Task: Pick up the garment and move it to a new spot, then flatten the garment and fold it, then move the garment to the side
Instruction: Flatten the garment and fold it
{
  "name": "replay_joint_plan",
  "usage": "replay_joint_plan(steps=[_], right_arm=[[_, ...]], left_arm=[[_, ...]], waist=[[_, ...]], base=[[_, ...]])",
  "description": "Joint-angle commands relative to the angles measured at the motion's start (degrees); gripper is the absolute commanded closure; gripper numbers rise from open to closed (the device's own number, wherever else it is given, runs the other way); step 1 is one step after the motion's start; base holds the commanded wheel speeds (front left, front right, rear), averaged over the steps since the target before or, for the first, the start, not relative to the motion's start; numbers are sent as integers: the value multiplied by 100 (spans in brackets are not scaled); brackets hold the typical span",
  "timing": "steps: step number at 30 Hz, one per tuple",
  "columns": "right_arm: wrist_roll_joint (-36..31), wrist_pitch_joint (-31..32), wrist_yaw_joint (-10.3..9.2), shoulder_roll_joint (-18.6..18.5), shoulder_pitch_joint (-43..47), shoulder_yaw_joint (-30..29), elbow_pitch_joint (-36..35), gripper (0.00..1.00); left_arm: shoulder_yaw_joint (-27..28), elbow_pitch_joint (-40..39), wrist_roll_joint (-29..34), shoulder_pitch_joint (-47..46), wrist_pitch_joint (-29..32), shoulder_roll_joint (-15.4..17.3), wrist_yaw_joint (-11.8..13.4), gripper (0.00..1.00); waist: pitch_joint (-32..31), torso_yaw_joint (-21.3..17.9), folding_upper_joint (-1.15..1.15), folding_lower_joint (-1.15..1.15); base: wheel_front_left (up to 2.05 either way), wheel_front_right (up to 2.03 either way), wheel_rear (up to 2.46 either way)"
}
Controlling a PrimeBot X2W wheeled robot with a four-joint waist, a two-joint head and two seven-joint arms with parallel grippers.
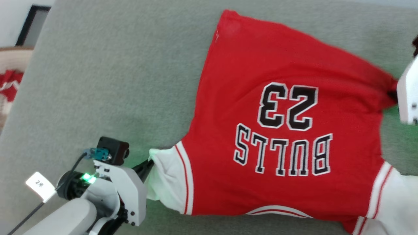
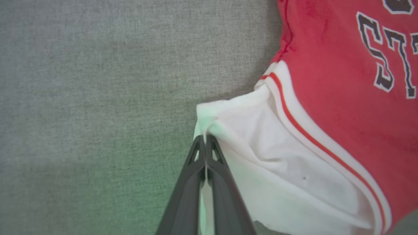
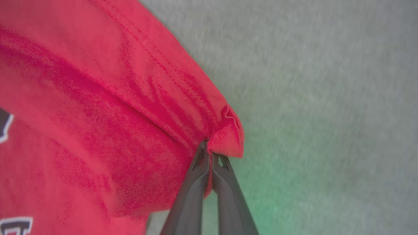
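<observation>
The garment (image 1: 277,107), a red jersey with white sleeves and black "BULLS 23" print, lies spread on the grey surface with the print upside down to me. My left gripper (image 1: 150,162) is shut on the edge of the white left sleeve (image 2: 261,156), its dark fingers (image 2: 196,173) pinching the cloth. At the right edge of the head view, my right gripper (image 1: 393,93) is shut on the red hem corner (image 3: 225,137), which bunches into folds at the fingertips. The other white sleeve (image 1: 398,202) lies at the lower right.
A grey fabric surface (image 1: 114,81) runs wide to the left of and beyond the jersey. Off its left edge sit a red and cream object (image 1: 9,85) and a dark-framed panel (image 1: 32,23). A white tag (image 1: 40,185) hangs on my left arm.
</observation>
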Motion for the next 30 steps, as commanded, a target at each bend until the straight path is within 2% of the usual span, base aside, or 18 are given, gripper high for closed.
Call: replay_joint_plan(steps=[1, 7, 12, 17, 21, 22, 24, 25, 26, 30], right_arm=[[145, 90, -9, -55, 407, 59, -99, 100], [555, 18, -9, -357, 1763, -350, -1269, 100], [444, -31, -9, -224, 2951, -1049, -1956, 100], [184, 38, -9, 280, 4080, -1729, -2385, 100], [-238, -32, -9, 755, 4632, -2084, -2546, 100], [-345, -71, -9, 865, 4705, -2157, -2538, 97], [-459, 0, -8, 1076, 4853, -2194, -2475, 78], [-534, -7, -8, 1133, 4889, -2221, -2444, 55], [-580, -44, -8, 1184, 4901, -2273, -2412, 0], [-687, -4, -17, 1277, 4886, -2399, -2529, 0]], left_arm=[[15, -26, -28, 90, 18, 48, 30, 100], [51, -115, -80, 205, 41, 191, 120, 100], [67, -180, -92, 212, 73, 243, 156, 100], [54, -208, -89, 203, 78, 242, 170, 100], [44, -207, -94, 201, 86, 234, 172, 100], [46, -209, -98, 197, 84, 229, 171, 100], [51, -206, -105, 185, 81, 223, 159, 100], [50, -202, -102, 178, 84, 223, 156, 100], [49, -198, -99, 173, 84, 223, 154, 100], [53, -213, -102, 169, 66, 218, 163, 100]], waist=[[-337, -356, 0, 0], [-524, -637, 0, 0], [-584, -741, 0, 0], [-601, -752, 0, 0], [-600, -750, 0, 0], [-595, -749, 0, 0], [-593, -748, 0, 0], [-592, -746, 0, 0], [-592, -745, 0, 0], [-596, -737, 0, 0]], base=[[0, 0, 0], [0, 0, 0], [0, 0, 0], [0, 0, 0], [0, 0, 0], [0, 0, 0], [0, 0, 0], [0, 0, 0], [0, 0, 0], [0, 0, 0]])
